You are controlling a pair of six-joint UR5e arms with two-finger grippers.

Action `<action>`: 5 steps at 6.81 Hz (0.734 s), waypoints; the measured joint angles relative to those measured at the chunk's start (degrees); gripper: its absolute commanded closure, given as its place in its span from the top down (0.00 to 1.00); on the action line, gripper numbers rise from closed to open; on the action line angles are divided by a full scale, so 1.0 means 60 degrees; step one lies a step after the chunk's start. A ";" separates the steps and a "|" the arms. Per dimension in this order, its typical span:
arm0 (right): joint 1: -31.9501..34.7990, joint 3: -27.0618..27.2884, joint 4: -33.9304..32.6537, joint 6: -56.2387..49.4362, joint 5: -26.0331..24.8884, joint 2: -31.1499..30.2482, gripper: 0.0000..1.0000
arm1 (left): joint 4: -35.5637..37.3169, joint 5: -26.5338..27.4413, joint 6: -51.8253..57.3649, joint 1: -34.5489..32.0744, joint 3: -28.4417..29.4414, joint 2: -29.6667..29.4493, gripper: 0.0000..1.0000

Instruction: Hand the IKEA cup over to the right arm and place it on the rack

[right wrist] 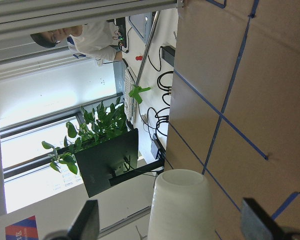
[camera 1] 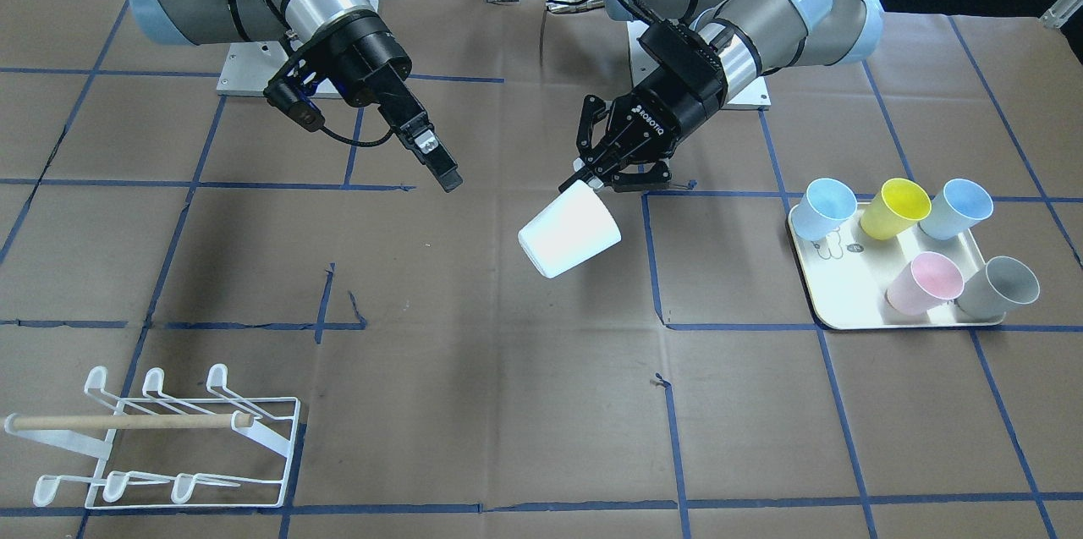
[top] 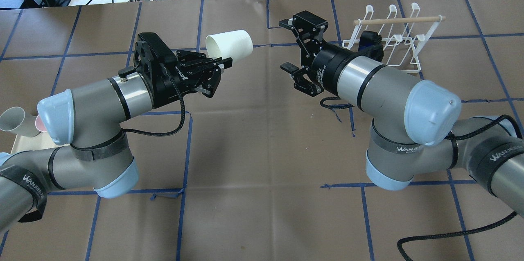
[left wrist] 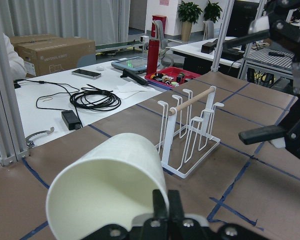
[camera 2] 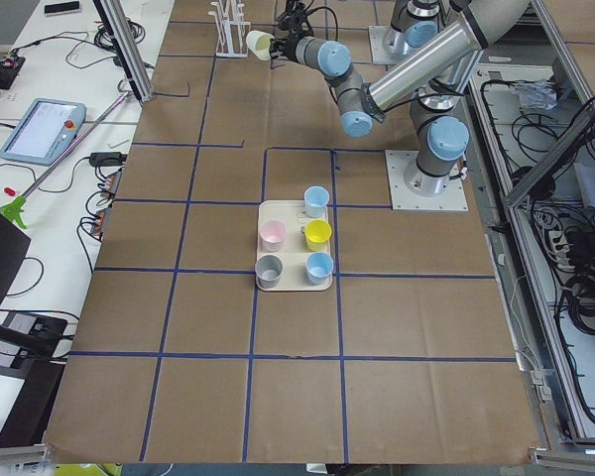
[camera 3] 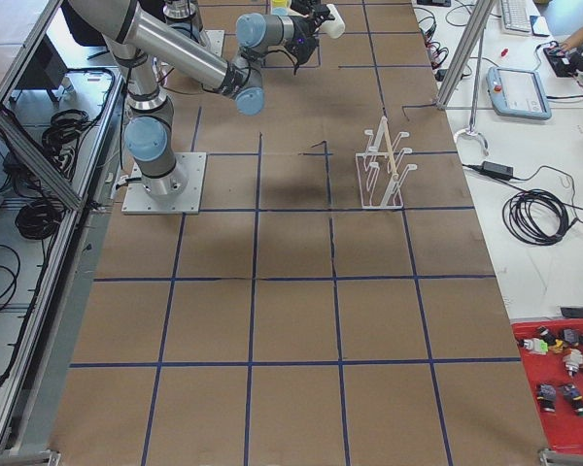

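Observation:
A white IKEA cup (top: pixel 229 46) hangs on its side above the table's middle. My left gripper (top: pixel 219 64) is shut on its rim wall, and the left wrist view shows the cup (left wrist: pixel 110 190) large just above the closed fingertips (left wrist: pixel 165 207). My right gripper (top: pixel 287 46) is open and faces the cup's base with a small gap, not touching. In the right wrist view the cup (right wrist: pixel 182 205) sits centred between the spread fingers (right wrist: pixel 87 222). The white wire rack (top: pixel 389 39) with its wooden bar stands in front of the right arm, also seen in the front view as the rack (camera 1: pixel 161 437).
A cream tray (camera 1: pixel 846 315) holds several coloured cups on my left side, near the left arm's elbow. Brown paper with blue tape lines covers the table. Cables and a person (right wrist: pixel 85 37) are beyond the far edge.

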 measured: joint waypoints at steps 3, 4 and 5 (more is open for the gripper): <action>0.0462 -0.0184 0.0157 -0.0439 -0.0058 0.0248 0.96 | 0.0047 -0.0043 -0.0015 -0.0024 -0.0009 -0.0026 0.00; 0.0703 -0.0332 0.0164 -0.0507 -0.0113 0.0460 0.96 | 0.0048 -0.0044 -0.0009 -0.0026 -0.0010 -0.0027 0.00; 0.0912 -0.0429 0.0227 -0.0613 -0.0142 0.0636 0.96 | 0.0048 -0.0041 -0.0001 -0.0026 -0.0010 -0.0027 0.00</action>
